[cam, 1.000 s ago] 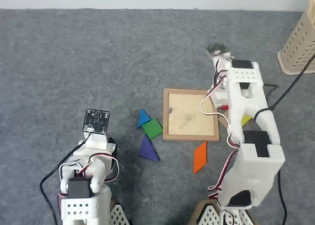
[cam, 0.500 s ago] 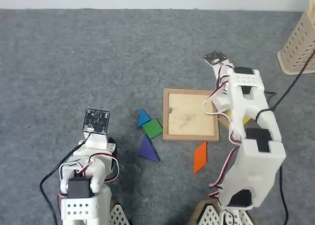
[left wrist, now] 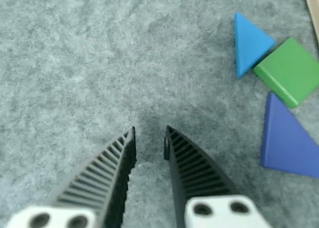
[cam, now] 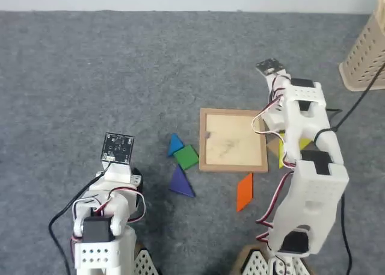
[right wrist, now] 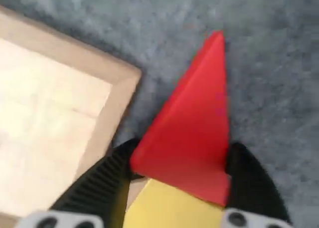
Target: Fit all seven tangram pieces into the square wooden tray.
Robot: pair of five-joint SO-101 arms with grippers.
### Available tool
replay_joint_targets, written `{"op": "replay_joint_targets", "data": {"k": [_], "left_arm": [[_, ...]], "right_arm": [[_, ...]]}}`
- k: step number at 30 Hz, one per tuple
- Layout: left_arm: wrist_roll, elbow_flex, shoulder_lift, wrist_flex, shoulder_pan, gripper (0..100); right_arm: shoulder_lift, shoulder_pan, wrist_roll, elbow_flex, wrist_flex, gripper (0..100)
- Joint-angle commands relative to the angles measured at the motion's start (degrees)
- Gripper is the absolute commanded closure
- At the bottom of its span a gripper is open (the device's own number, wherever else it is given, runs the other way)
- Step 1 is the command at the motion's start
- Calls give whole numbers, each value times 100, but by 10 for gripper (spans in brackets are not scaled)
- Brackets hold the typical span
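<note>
Wooden square tray [cam: 231, 168], mid-frame, lies bare: every piece remains to fit. The right hand [right wrist: 182, 150] pinches a red triangular piece [right wrist: 194, 128] beside its corner; the left hand [left wrist: 149, 138] hangs slightly spread, empty.

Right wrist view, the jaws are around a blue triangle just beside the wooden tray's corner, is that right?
Not quite. The triangle between the jaws is red, not blue, as the right wrist view shows. It does sit just beside the corner of the wooden tray.

Triangle [right wrist: 192, 123] is red, square [cam: 186, 157] green, parallelogram [cam: 244, 191] orange, tray [cam: 203, 139] pale, carpet [cam: 120, 64] speckled grey
</note>
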Motion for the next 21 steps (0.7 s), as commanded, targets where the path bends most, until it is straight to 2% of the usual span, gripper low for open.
{"op": "replay_joint_targets", "data": {"k": [1, 9, 12, 14, 21], "left_arm": [[-44, -48, -97, 18, 0, 909], [-44, -48, -97, 18, 0, 909], [-44, -48, -97, 18, 0, 909], [-44, -48, -97, 18, 0, 909], [-44, -48, -97, 18, 0, 909]], "right_arm": [[22, 40, -105, -237, -75, 914], [13, 207, -492, -703, 215, 926], [13, 233, -738, -1090, 514, 997], [4, 224, -870, -1415, 840, 988], [-708, -198, -932, -1987, 1596, 992]]}}
